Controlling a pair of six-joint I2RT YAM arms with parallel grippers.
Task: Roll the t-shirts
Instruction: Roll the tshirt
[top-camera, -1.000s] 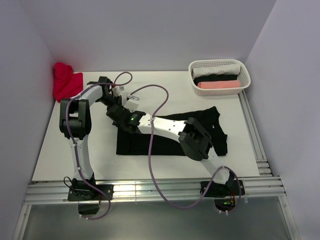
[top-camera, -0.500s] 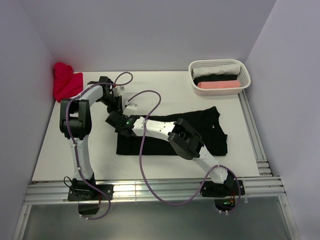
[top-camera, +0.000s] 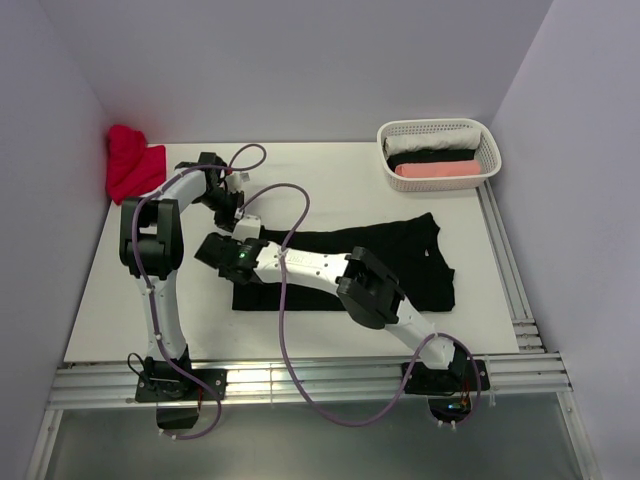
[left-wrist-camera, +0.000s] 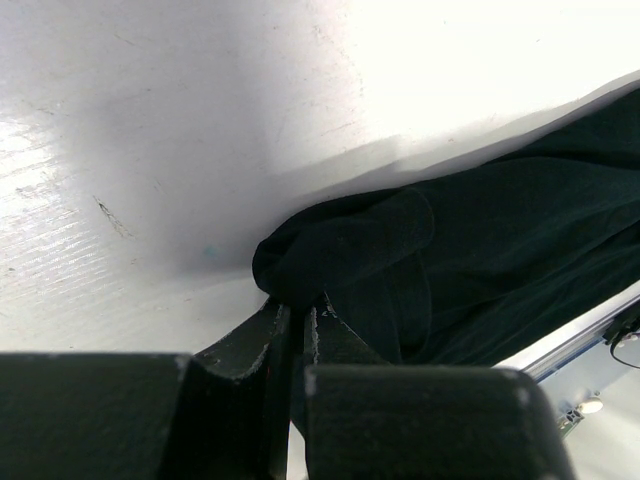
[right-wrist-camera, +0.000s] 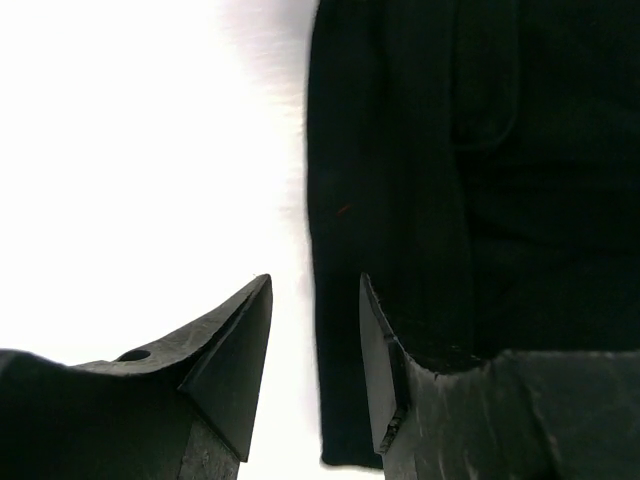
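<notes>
Table (top-camera: 360, 170) carries the black t-shirt (top-camera: 420, 250), spread flat at centre. Only the overhead view shows the basket (top-camera: 435, 123) of rolled shirts (top-camera: 437, 170) beyond the t-shirt's right end. The left wrist view shows the left gripper (left-wrist-camera: 297, 308) clamped on the t-shirt's left corner. The right wrist view shows the right gripper (right-wrist-camera: 313, 290) with jaws apart, astride the t-shirt's left edge.

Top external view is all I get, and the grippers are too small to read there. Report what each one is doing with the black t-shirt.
Observer: The left gripper is shut, pinching a bunched fold of the black t-shirt.
Operator: Now the right.
Observer: The right gripper is open and holds nothing.
Operator: Give its position.
Observer: The shirt's edge runs between its fingers, one over bare table.
</notes>
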